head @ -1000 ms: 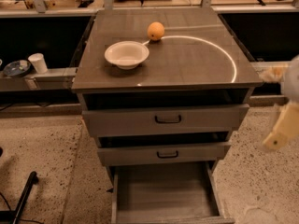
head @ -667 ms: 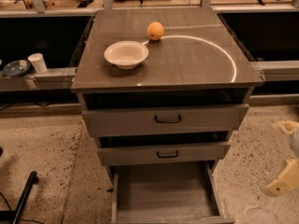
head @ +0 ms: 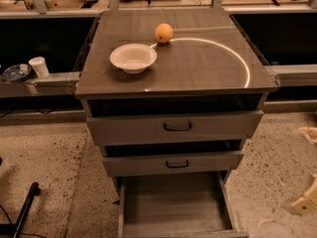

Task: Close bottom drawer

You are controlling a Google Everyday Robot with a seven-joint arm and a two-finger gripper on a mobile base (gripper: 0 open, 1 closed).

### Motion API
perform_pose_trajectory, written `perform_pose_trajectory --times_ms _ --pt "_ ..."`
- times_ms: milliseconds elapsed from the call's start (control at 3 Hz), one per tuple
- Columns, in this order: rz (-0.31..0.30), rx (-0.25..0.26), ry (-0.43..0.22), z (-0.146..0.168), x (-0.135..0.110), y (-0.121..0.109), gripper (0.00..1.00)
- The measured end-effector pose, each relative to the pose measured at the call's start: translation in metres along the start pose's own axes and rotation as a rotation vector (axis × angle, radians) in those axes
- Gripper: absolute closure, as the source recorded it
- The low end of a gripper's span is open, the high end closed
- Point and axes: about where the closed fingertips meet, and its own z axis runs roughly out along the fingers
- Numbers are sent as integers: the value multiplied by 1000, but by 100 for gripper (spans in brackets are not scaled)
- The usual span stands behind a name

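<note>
The bottom drawer (head: 173, 202) is pulled far out of the grey cabinet, and its grey wood-grain inside shows. Its front lies at the lower edge of the view, with the handle out of view. The mid-width drawer front (head: 176, 162) and the widest drawer front (head: 176, 127) above it each stand slightly out, with black bar handles. My gripper (head: 306, 201) shows only as two separate cream-coloured fingertips at the right edge, to the right of the open drawer and apart from it.
A white bowl (head: 132, 57) and an orange (head: 164, 32) sit on the cabinet top (head: 208, 63). A white cup (head: 38, 67) and a dark dish (head: 16, 72) stand on a ledge at left. A black pole (head: 25, 207) lies on the speckled floor at lower left.
My arm has moved down and to the right, from beside the cabinet top to the lower right edge, mostly out of view. The drawers have not moved.
</note>
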Motion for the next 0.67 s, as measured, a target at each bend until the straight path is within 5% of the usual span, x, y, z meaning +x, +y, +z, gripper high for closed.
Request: perform_pose_trajectory --times_ms 667 --pt "-7 -128 -463 75 15 18 0"
